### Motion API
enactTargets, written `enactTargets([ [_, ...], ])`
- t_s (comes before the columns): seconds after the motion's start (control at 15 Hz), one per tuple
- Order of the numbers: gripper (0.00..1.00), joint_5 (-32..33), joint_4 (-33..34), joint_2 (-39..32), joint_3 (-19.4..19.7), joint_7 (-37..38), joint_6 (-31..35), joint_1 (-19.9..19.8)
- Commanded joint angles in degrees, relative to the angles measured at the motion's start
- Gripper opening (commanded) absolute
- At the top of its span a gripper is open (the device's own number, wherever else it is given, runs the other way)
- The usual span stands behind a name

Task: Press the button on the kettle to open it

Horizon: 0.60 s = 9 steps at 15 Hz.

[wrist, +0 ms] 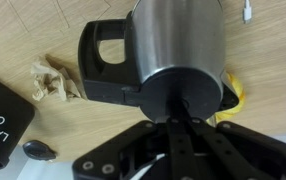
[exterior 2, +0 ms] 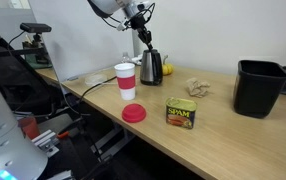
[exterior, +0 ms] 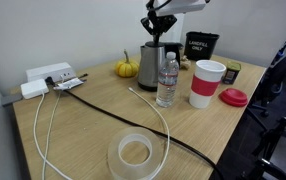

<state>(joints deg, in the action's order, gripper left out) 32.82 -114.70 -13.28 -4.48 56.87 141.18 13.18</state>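
Note:
The brushed steel kettle [exterior: 152,66] with black lid and handle stands at the back of the wooden table, behind the clear water bottle [exterior: 167,82]. It also shows in an exterior view [exterior 2: 150,68]. My gripper [exterior: 156,27] hangs straight above it, fingers shut together and pointing down onto the lid. In the wrist view the kettle body [wrist: 175,45] and black handle [wrist: 105,55] fill the frame, and my closed fingertips [wrist: 180,108] touch the black lid. The button itself is hidden under the fingers.
A red-and-white cup [exterior: 206,83] and its red lid [exterior: 233,97] stand beside the bottle. A small pumpkin [exterior: 127,68], a tape roll [exterior: 135,153], cables and a power strip [exterior: 46,77] share the table. A Spam can [exterior 2: 181,113] and black bin [exterior 2: 259,88] sit further along.

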Motion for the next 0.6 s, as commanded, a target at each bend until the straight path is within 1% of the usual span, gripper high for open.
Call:
enactTargets([
  [0.0,0.00,1.7,1.6,-1.5,1.2,0.2,0.3,1.0],
  [0.27,0.00,1.9,2.6,-2.6,1.0,-0.7,-0.2,1.2],
  [0.53,0.00,1.8,1.9,-1.9,0.8,-2.2,-1.5,1.3],
])
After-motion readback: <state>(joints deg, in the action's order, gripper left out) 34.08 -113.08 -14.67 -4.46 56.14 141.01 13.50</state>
